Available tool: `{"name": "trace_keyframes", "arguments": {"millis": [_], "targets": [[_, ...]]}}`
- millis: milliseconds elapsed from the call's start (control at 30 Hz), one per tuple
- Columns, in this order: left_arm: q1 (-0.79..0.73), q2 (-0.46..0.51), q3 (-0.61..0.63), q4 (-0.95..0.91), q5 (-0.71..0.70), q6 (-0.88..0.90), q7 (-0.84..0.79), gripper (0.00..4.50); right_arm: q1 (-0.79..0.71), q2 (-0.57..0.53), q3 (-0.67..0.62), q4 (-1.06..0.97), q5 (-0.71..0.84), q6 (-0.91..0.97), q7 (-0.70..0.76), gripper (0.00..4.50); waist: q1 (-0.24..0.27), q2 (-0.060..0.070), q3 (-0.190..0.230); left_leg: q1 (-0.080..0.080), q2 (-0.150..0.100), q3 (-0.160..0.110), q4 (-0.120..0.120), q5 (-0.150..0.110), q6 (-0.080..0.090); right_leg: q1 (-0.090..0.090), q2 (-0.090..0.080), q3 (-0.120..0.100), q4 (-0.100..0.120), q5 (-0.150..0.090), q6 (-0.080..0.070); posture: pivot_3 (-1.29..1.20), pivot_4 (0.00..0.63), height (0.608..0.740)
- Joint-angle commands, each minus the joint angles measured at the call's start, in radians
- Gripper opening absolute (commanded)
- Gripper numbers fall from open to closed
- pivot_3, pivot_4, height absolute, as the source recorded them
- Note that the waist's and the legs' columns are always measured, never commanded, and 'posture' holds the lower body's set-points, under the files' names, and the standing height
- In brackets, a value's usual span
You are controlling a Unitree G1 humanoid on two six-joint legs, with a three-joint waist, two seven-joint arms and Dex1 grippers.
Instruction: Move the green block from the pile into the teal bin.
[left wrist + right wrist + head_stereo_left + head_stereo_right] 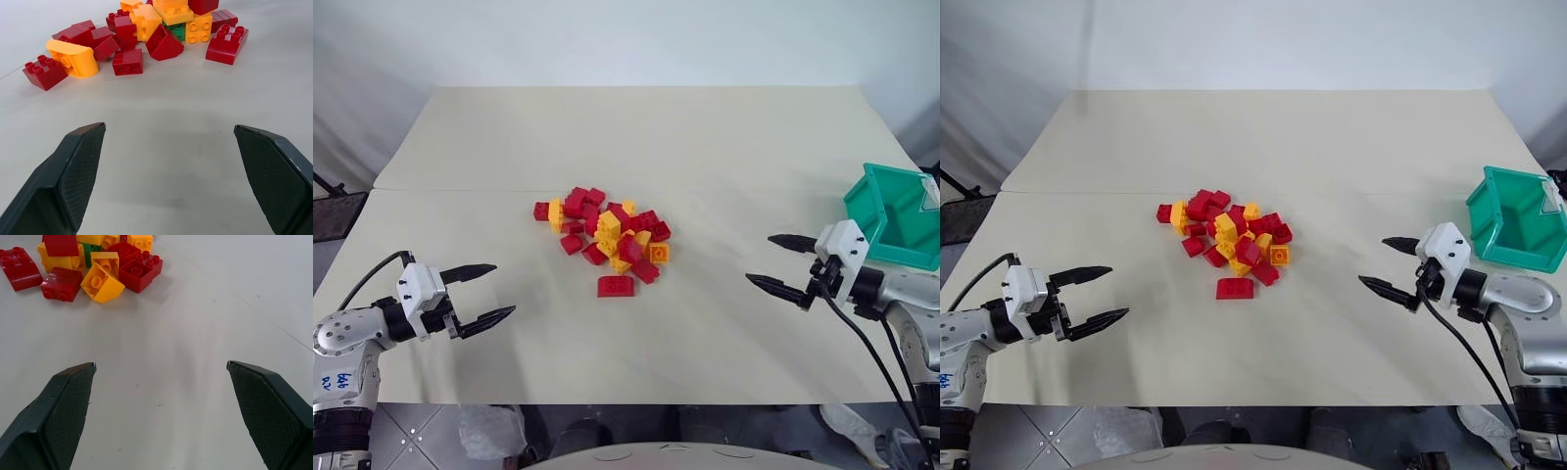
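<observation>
A loose pile of red and yellow-orange studded bricks is found near the middle of the worktop, slightly toward its left side and well clear of all four edges. One red brick with a rounded end is seen lying just outside the cluster, on the side toward the near edge.

The green block is largely buried within the pile. In the left wrist view only a small dark-green face is exposed, wedged between a tilted red brick and a yellow-orange studded brick, with further yellow bricks stacked above it. In the right wrist view a thin strip of the same green is noted between yellow bricks. It cannot be made out in the head views.

The teal bin is placed at the right edge of the worktop, open-topped, with its interior seen as empty so far as it shows. It is well apart from the pile.

The left gripper is held above the near left part of the worktop, pointing toward the pile; its two black fingers are spread wide and nothing is grasped. The right gripper is held over the near right part of the worktop, just beside the bin and pointing toward the pile; its fingers are likewise spread wide and empty. Both are well apart from the bricks.
</observation>
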Motion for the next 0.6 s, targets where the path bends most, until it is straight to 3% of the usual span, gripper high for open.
{"name": "trace_keyframes", "arguments": {"millis": [33, 167, 200, 533, 600], "targets": [[-0.01, 0.012, 0.001, 0.002, -0.007, 0.007, -0.017, 4.47, -0.01, -0.008, -0.031, -0.021, 0.012, -0.009, -0.011, 4.5, 0.0, 0.0, 0.0, 0.0, 0.0, 0.0, 0.0, 0.0, 0.0, 0.0, 0.0, 0.0, 0.0, 0.0, 0.0, 0.0, 0.15, 0.74], [-0.024, -0.003, 0.025, -0.008, 0.033, 0.026, 0.108, 4.47, -0.016, -0.004, -0.026, -0.02, 0.014, -0.002, -0.021, 4.5, 0.0, 0.0, 0.0, 0.0, 0.0, 0.0, 0.0, 0.0, 0.0, 0.0, 0.0, 0.0, 0.0, 0.0, 0.0, 0.0, 0.15, 0.74], [-0.032, -0.005, 0.036, -0.013, -0.001, 0.106, 0.139, 4.47, -0.018, -0.003, -0.02, -0.019, 0.004, 0.0, -0.033, 4.5, 0.001, 0.0, 0.0, 0.0, 0.0, 0.0, 0.0, 0.0, 0.0, 0.0, 0.0, 0.0, 0.0, 0.0, 0.0, 0.0, 0.15, 0.74], [-0.066, 0.035, -0.017, -0.039, 0.035, 0.187, 0.131, 4.47, -0.07, 0.014, 0.005, -0.033, 0.026, 0.083, -0.054, 4.5, 0.0, 0.0, 0.0, 0.0, 0.0, 0.0, 0.001, 0.0, 0.0, 0.0, 0.0, 0.0, 0.001, 0.0, 0.0, 0.0, 0.15, 0.74], [-0.063, 0.025, -0.014, -0.08, 0.008, 0.199, 0.117, 4.09, -0.074, 0.019, 0.0, -0.05, 0.054, 0.095, -0.04, 4.5, 0.001, 0.0, 0.0, 0.0, 0.0, 0.0, 0.001, 0.0, 0.0, 0.0, 0.0, 0.0, 0.001, 0.0, 0.0, 0.0, 0.15, 0.74]]}}
